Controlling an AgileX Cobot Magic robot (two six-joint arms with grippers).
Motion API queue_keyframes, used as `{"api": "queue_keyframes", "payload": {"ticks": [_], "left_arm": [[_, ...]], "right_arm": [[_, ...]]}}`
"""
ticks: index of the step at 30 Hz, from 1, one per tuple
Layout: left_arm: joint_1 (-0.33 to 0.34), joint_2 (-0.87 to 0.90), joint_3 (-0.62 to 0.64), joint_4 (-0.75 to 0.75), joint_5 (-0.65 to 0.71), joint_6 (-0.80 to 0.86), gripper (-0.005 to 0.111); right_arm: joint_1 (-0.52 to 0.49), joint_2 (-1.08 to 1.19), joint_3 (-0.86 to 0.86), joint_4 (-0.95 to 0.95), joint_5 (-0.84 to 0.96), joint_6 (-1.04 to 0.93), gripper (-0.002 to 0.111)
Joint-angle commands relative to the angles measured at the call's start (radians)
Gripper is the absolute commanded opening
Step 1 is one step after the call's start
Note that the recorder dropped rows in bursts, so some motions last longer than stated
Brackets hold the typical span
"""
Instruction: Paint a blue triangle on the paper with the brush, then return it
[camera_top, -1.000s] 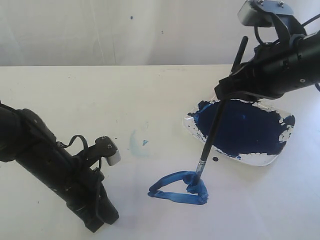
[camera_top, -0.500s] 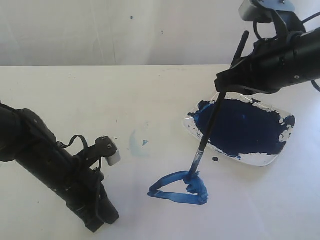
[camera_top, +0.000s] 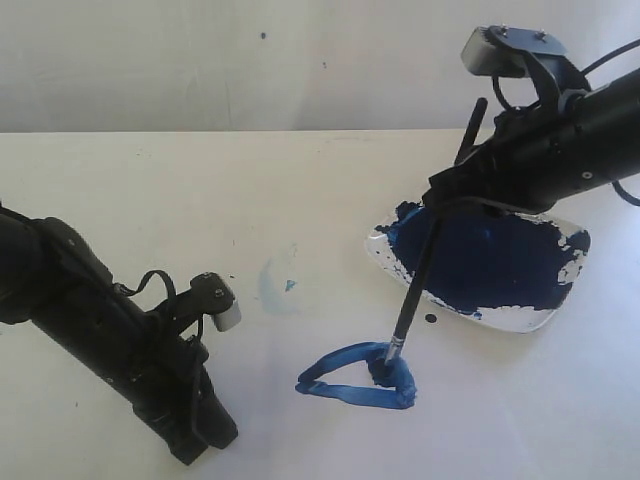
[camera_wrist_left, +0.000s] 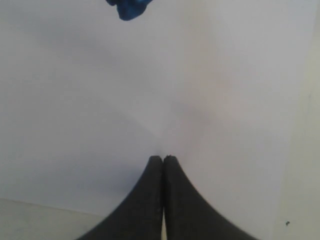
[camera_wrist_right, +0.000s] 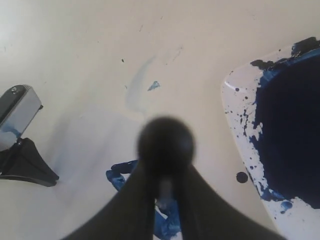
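The blue triangle (camera_top: 350, 393) is a thick dark-blue outline on the paper (camera_top: 300, 440), with a blob at its right corner. My right gripper (camera_top: 447, 195) is shut on the brush (camera_top: 418, 275), which slants down with its tip on the blobbed corner. In the right wrist view the handle's round black end (camera_wrist_right: 165, 142) sits between the shut gripper's (camera_wrist_right: 165, 172) fingers, above the triangle (camera_wrist_right: 117, 175). My left gripper (camera_top: 200, 442) rests low at the front left, shut and empty (camera_wrist_left: 163, 159) on the paper (camera_wrist_left: 150, 90). One triangle corner (camera_wrist_left: 131, 7) shows far ahead of it.
A clear paint dish (camera_top: 530, 318) holding a dark navy pool stands right of the triangle, under the right arm. A faint pale-blue smudge (camera_top: 272, 285) marks the table's middle. A dark paint dot (camera_top: 430, 319) lies beside the dish. The left arm (camera_top: 90, 310) stretches across the front left.
The right gripper rose, then came down again a little lower, and the brush tip is still on the triangle's blobbed right corner. The left arm has not moved.
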Motion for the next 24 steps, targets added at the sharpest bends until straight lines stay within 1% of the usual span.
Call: {"api": "queue_keyframes", "payload": {"ticks": [1, 5, 10, 24], "left_arm": [[0.001, 0.001, 0.008, -0.012, 0.027, -0.001, 0.000], [0.001, 0.001, 0.008, -0.012, 0.027, -0.001, 0.000], [0.001, 0.001, 0.008, -0.012, 0.027, -0.001, 0.000], [0.001, 0.001, 0.008, -0.012, 0.031, -0.001, 0.000]], "right_arm": [[-0.001, -0.012, -0.007, -0.056, 0.020, 0.040, 0.000], [-0.001, -0.040, -0.007, -0.068, 0.045, 0.052, 0.000], [-0.001, -0.041, -0.007, -0.131, 0.076, 0.113, 0.000], [-0.001, -0.078, -0.007, -0.155, 0.111, 0.119, 0.000]]}}
